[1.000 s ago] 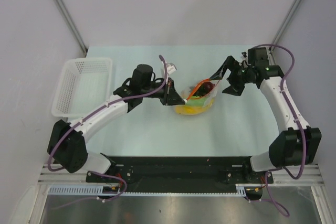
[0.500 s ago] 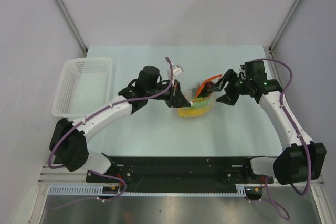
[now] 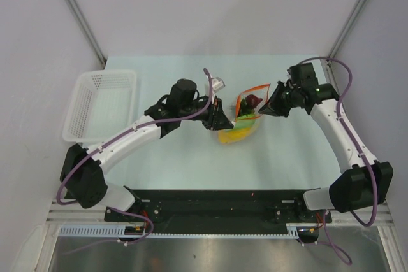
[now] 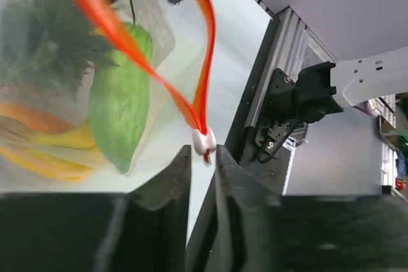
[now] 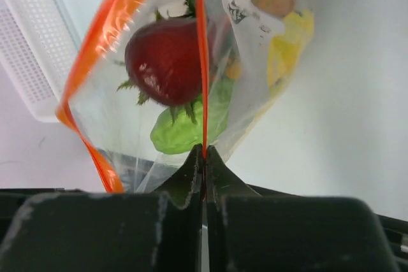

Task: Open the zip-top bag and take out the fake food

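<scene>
A pale green table (image 3: pixel 191 157) is seen between grey walls, and near its middle the zip-top bag (image 3: pixel 247 120) is between 2 grippers. The left gripper (image 4: pixel 203 152) is slightly open around the end of the orange-red zip strip (image 5: pixel 203 42), at its white tab (image 4: pixel 204 139). The right gripper (image 5: pixel 204 152) is pinched tight on 1 lip of that strip. The mouth is judged to be open (the strip is parted into a loop), so 1 step is done. The fake food (image 5: pixel 166 62) is not yet removed. Thin, crinkly clear film is set against glossy moulded plastic: a rounded red fruit, a smooth green piece (image 4: pixel 118 113) and curved yellow bananas (image 4: pixel 57 157).
</scene>
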